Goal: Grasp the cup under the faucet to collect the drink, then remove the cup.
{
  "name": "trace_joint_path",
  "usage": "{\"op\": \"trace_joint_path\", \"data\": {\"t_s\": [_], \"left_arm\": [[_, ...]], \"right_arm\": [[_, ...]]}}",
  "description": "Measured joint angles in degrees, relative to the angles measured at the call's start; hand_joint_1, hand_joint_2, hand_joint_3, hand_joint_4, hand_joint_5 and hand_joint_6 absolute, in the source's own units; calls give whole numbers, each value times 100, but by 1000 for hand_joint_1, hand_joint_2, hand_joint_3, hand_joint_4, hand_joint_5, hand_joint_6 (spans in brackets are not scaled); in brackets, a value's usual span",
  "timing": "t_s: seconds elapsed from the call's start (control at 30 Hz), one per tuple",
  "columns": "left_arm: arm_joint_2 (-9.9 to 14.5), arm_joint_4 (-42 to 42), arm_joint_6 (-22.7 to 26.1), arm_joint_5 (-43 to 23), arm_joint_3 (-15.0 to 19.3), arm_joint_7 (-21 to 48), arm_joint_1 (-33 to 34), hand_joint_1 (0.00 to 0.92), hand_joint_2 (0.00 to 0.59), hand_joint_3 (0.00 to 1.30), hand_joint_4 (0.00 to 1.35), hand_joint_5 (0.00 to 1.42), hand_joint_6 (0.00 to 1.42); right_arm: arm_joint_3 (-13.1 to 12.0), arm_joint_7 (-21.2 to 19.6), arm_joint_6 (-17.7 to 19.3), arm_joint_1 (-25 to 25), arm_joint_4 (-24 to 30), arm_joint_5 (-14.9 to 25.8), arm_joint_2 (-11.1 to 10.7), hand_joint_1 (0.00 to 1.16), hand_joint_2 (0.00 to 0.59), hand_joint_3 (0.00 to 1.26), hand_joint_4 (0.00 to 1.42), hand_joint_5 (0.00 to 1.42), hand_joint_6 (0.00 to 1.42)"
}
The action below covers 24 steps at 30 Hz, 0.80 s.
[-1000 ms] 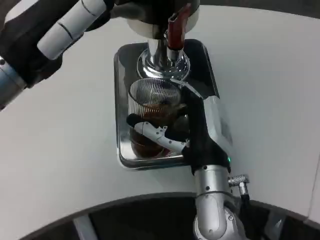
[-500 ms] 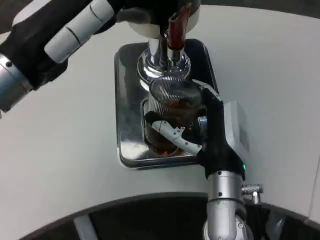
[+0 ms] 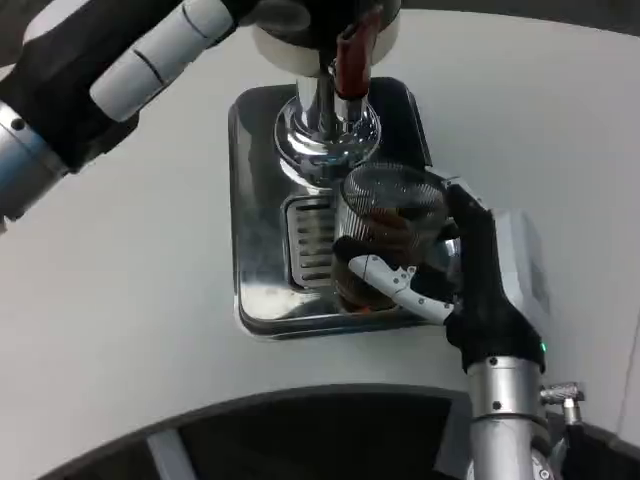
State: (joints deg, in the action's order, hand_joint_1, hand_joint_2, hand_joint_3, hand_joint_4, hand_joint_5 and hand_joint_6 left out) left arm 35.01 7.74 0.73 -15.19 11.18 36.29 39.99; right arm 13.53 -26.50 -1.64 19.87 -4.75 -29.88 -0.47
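Observation:
A clear ribbed cup [image 3: 385, 228] with brown drink in its lower part is gripped by my right hand [image 3: 452, 272], whose fingers wrap around its side. The cup hangs over the right part of the steel drip tray [image 3: 258, 250], to the right of and below the chrome faucet [image 3: 327, 125] with its red lever [image 3: 352, 58]. The left part of the slotted grate [image 3: 308, 238] under the faucet is uncovered. My left hand [image 3: 130, 70] reaches up at the top left toward the dispenser body [image 3: 290, 35]; its fingertips are hidden there.
The white table [image 3: 120, 330] spreads to the left and right of the tray. Its curved front edge runs along the bottom, with dark floor below it.
My right hand has carried the cup rightward from under the faucet, toward the tray's right edge, baring the left part of the grate. The left arm has stayed roughly where it was.

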Motion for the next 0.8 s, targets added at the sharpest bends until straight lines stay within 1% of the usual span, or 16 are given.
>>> {"op": "trace_joint_path", "data": {"t_s": [0.2,0.37,0.53,0.73,0.8], "left_arm": [[-137,209,-179,-40,266,-288,-24,0,129,273,177,189,236],[-110,613,-276,-42,466,-347,-329,0,127,282,189,204,257],[105,1151,-352,11,725,-343,-1013,0,127,282,192,207,259],[121,1533,-367,38,1069,-398,-2057,0,127,282,194,213,260],[118,1611,-367,37,1118,-434,-2296,0,127,282,194,215,261]], "right_arm": [[-93,137,47,-155,193,6,-41,928,182,711,914,1263,1424],[-186,203,49,-246,315,9,-72,930,183,717,914,1265,1424],[-252,305,57,-342,439,24,-158,932,183,726,927,1266,1424],[-311,402,68,-478,587,85,-205,933,183,739,945,1280,1424],[-326,445,68,-500,648,107,-214,933,183,743,947,1280,1424]]}}
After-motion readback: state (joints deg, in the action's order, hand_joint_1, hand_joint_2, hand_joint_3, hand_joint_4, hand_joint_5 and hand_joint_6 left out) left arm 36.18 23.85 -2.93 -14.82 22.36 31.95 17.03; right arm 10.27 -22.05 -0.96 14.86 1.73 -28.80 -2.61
